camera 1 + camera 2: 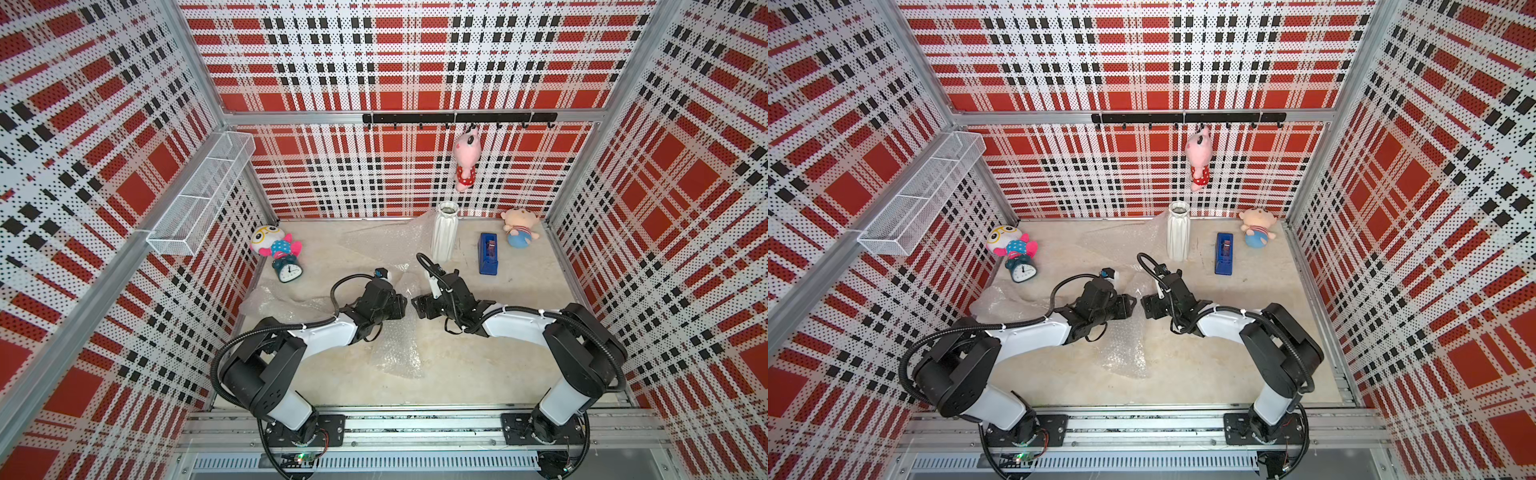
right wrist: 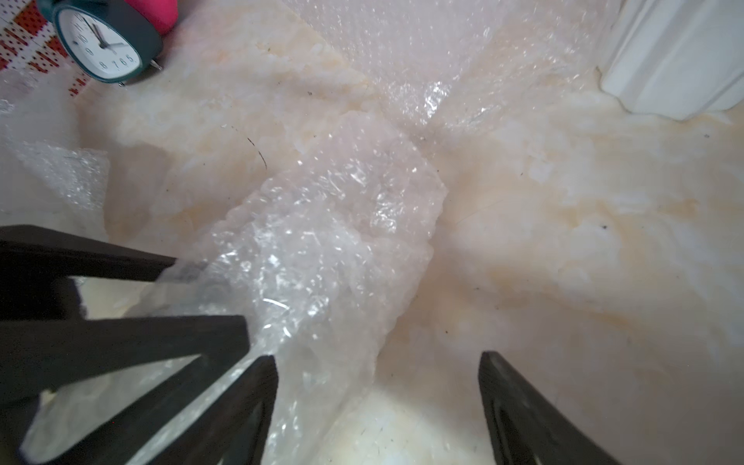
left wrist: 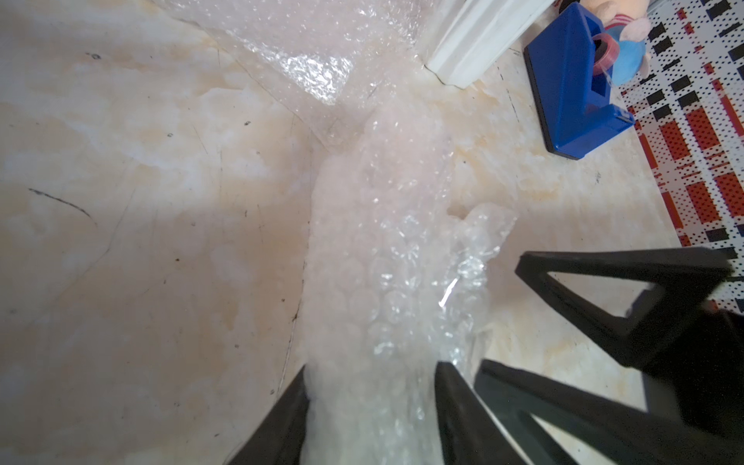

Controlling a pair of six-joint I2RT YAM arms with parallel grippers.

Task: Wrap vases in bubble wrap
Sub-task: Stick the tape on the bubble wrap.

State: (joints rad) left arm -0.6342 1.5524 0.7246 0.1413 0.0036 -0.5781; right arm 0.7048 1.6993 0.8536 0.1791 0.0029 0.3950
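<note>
A tall white ribbed vase [image 1: 444, 232] [image 1: 1178, 230] stands upright at the back; its base shows in both wrist views [image 3: 479, 36] [image 2: 676, 60]. Bubble wrap lies in several sheets: left of the vase [image 1: 382, 241], at the left wall [image 1: 282, 301], and in front mid-table [image 1: 395, 353]. A bunched roll of bubble wrap [image 3: 386, 261] [image 2: 322, 241] runs between my two grippers. My left gripper [image 3: 372, 368] [image 1: 403, 305] has its fingers pressed on both sides of this roll. My right gripper [image 2: 378, 356] [image 1: 417, 307] faces it, open, with the roll against one finger. What the roll holds is hidden.
A blue tape dispenser [image 1: 487, 253] [image 3: 579, 80] sits right of the vase. A clock [image 1: 287, 270] [image 2: 100, 44] and a plush toy [image 1: 274, 245] are at the back left, another plush [image 1: 519, 228] at the back right. A wire basket [image 1: 199, 195] hangs on the left wall.
</note>
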